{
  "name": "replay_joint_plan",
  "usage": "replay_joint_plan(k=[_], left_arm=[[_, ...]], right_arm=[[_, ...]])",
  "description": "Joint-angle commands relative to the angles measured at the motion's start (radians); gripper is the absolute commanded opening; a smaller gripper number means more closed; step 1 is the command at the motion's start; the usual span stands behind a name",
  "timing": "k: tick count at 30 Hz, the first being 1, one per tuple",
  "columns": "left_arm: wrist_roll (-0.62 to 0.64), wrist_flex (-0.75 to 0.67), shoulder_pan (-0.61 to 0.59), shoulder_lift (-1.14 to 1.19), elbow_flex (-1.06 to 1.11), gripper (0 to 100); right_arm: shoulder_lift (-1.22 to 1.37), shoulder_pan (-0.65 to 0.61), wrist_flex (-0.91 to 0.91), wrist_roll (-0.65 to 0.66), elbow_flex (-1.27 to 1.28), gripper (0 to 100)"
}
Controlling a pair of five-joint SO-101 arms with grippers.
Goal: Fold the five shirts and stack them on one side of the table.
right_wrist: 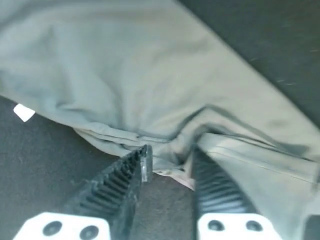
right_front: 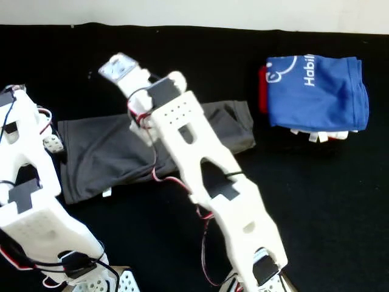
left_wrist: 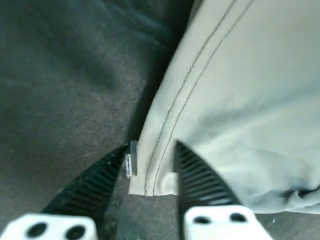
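A dark grey shirt lies spread and partly folded on the black table, left of centre. My left gripper is at the shirt's left edge. In the left wrist view it is open, its jaws standing either side of a stitched hem corner of the shirt. My right gripper is over the shirt's middle. In the right wrist view it is open astride a bunched fold at the edge of the shirt. A stack of folded shirts, with a blue shirt on top, sits at the back right.
A red shirt shows at the stack's left side, with white labels under its front edge. A small white tag hangs at the grey shirt's near edge. Bare black cloth lies in front of the stack. The arms' bases stand at the near edge.
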Motion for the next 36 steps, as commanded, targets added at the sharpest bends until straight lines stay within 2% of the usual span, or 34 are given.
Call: replay_joint_plan(k=[1,10,15,17,19,24,29,31,36], left_arm=[[0.005,-0.023,0.013,0.045,-0.044,18],[0.005,-0.035,0.012,0.292,-0.189,18],[0.002,0.074,0.031,0.354,-0.306,18],[-0.015,0.114,0.042,0.375,-0.348,13],[-0.055,0.127,0.039,0.398,-0.381,0],[-0.112,0.129,-0.062,0.449,-0.472,1],[-0.175,0.143,-0.216,0.458,-0.63,1],[-0.206,0.184,-0.251,0.46,-0.7,1],[-0.222,0.285,-0.225,0.46,-0.779,1]], right_arm=[[-0.148,0.045,0.015,0.012,-0.031,18.3],[-0.311,0.101,0.016,0.012,-0.028,17.6],[-0.352,0.122,0.016,0.009,-0.028,17.6],[-0.38,0.122,0.018,0.009,-0.028,17.5],[-0.423,0.119,0.018,0.009,-0.028,15.8],[-0.541,0.127,0.018,0.009,-0.024,8.5],[-0.691,0.145,0.018,0.009,0.189,0.3],[-0.757,0.145,0.016,0.009,0.315,0.7],[-0.888,0.194,0.008,0.012,0.602,0.5]])
